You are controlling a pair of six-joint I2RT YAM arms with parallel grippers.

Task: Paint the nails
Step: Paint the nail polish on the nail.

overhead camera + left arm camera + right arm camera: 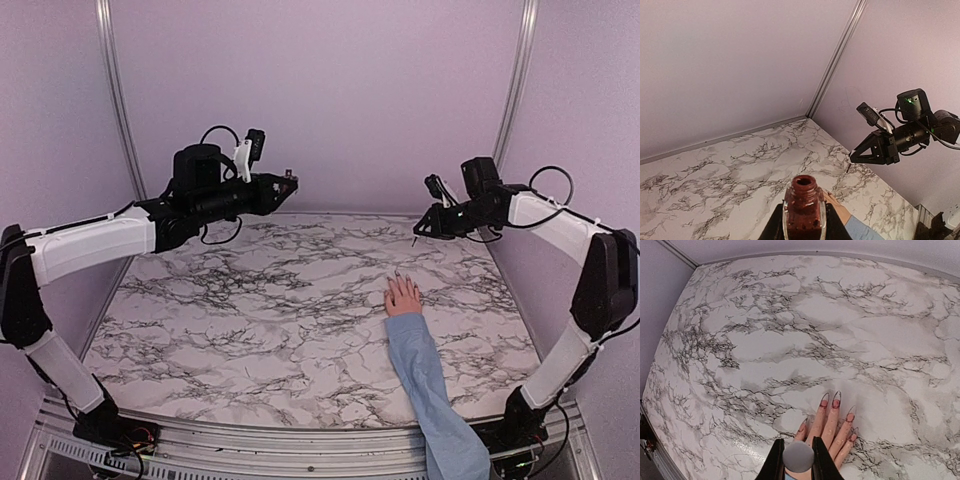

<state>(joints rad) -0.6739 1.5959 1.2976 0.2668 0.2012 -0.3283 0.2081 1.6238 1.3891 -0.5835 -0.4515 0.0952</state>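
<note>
Lavender walls framed the marble table [250,300], where a small hand [403,296] in a blue sleeve [425,390] lay flat, its nails [836,403] reddish. Above the hand, the right fingers [420,228] gripped a grey brush cap [798,456]; raised well to the hand's left, the left fingers [288,183] clamped an open dark-red polish bottle [804,202].

The hand [404,296] lies flat on the table [250,300], right of centre, nails [836,403] toward the far edge; the forearm [425,375] runs back from it to the near edge, beside the right arm's base; the left gripper [282,187] hangs over the far left, a bottle [804,210] between its jaws; the right gripper [422,228], clamped on a round cap [798,456], hangs above the far right, beyond the hand
</note>
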